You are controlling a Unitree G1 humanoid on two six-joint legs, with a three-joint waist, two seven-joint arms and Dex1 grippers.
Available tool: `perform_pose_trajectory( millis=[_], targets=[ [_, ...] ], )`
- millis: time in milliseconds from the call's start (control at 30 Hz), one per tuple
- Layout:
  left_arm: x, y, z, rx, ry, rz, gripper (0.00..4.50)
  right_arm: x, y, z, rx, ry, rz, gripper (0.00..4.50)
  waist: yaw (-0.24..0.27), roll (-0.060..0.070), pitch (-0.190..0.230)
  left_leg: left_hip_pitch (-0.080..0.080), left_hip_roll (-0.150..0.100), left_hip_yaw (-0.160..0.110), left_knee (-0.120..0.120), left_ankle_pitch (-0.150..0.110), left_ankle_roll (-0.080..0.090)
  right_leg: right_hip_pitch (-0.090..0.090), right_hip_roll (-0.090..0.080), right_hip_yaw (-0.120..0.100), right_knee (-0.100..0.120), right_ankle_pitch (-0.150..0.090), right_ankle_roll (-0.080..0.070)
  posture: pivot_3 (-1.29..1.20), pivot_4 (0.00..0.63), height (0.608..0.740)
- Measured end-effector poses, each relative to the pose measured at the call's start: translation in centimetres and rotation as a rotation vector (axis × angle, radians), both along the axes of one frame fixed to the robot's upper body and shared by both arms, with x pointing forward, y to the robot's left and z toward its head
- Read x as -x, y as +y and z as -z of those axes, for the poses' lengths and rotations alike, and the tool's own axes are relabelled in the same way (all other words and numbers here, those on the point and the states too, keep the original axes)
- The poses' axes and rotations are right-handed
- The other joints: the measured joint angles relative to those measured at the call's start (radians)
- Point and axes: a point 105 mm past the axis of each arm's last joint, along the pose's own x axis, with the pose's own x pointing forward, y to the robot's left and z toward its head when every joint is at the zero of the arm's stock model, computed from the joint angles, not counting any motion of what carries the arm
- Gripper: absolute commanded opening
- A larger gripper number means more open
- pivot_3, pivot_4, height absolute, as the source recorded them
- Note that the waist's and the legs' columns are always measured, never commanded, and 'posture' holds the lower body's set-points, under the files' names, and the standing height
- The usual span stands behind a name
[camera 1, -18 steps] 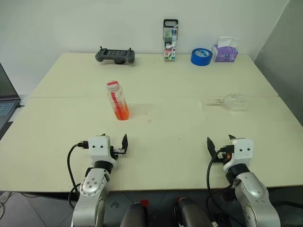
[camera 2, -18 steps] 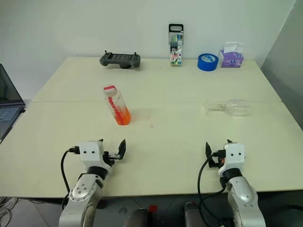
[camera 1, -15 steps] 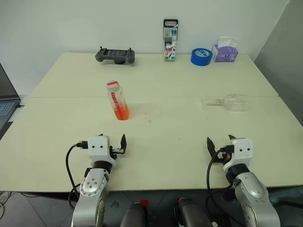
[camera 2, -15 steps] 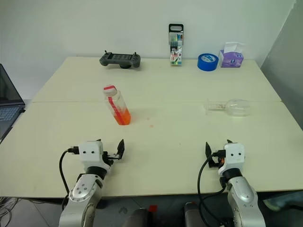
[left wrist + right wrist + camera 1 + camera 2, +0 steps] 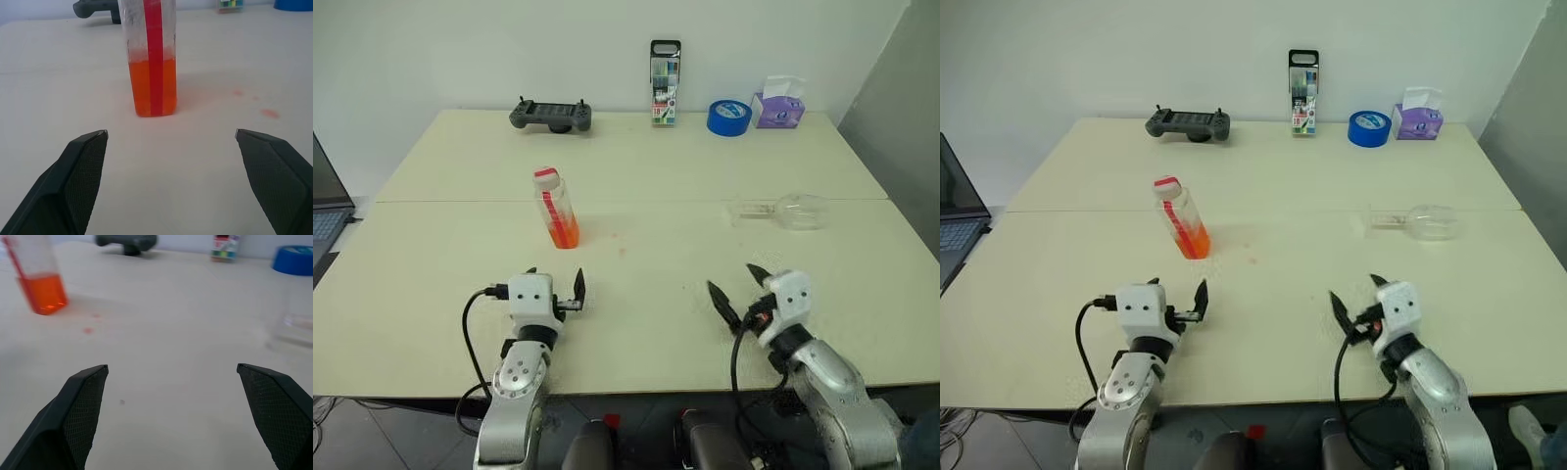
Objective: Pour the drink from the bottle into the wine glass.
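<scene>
One bottle point(image 5: 557, 208), one wine glass point(image 5: 793, 211).

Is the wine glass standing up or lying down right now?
Lying down. The wine glass rests on its side on the table, with its stem level.

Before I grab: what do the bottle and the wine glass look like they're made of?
Bottle: probably thin clear plastic, upright, orange drink showing through, red-and-white band at the neck. Wine glass: clear and glossy, glass by its look, though plastic can't be excluded; it lies on its side.
</scene>
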Motion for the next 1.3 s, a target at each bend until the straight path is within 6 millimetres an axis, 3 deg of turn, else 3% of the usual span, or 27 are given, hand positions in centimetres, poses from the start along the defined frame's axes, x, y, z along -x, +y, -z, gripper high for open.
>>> perform_pose_trajectory(
  millis=[167, 400, 633, 867, 1133, 1300],
  targets=[
    [-1.8, -0.5, -1.5, 0.028, -0.044, -0.017, 4.47, -1.1, 3.4, -3.8, 0.026, -0.057, -0.236, 4.50, 0.002, -0.001, 0.000, -0.002, 0.000, -0.002, -0.001, 0.000, 0.000, 0.000, 0.000, -0.001, -0.002, 0.000, 0.000, 0.00, 0.150, 0.740],
    [-3.8, 0.2, -3.6, 0.064, -0.088, -0.042, 4.47, -3.5, 3.8, -4.6, 0.036, -0.036, -0.277, 4.50, 0.002, -0.001, 0.001, -0.002, 0.000, -0.002, -0.001, 0.000, 0.000, 0.000, 0.000, -0.001, -0.002, 0.002, -0.002, 0.00, 0.150, 0.740],
    [-5.3, 0.1, -5.6, 0.061, -0.133, -0.018, 4.47, -4.0, 4.9, -4.0, 0.047, -0.030, -0.318, 4.50, 0.002, -0.001, 0.001, -0.002, 0.001, -0.002, -0.001, 0.000, 0.000, 0.000, 0.000, -0.001, -0.002, 0.002, -0.003, 0.00, 0.150, 0.740],
    [-7.9, 0.5, -6.1, 0.038, -0.123, -0.019, 4.47, -4.3, 5.6, -3.5, 0.030, -0.019, -0.328, 4.50, 0.002, -0.001, 0.001, -0.001, 0.000, -0.002, 0.000, 0.000, 0.000, 0.000, 0.000, -0.002, -0.001, 0.003, -0.003, 0.00, 0.150, 0.740],
    [-10.6, 0.8, -6.6, 0.026, -0.138, -0.008, 4.47, -4.6, 5.4, -3.1, 0.040, -0.008, -0.312, 4.50, 0.002, -0.001, 0.001, -0.002, 0.000, -0.002, -0.001, 0.000, 0.000, -0.001, -0.001, -0.003, -0.001, 0.003, -0.004, 0.00, 0.150, 0.740],
    [-10.7, 0.3, -6.4, 0.024, -0.148, 0.017, 4.47, -4.7, 4.7, -2.3, 0.071, 0.006, -0.282, 4.50, 0.003, -0.001, 0.001, -0.003, 0.000, -0.003, -0.001, 0.000, 0.000, -0.002, -0.002, -0.003, -0.001, 0.004, -0.004, 0.00, 0.150, 0.740]
  ],
)
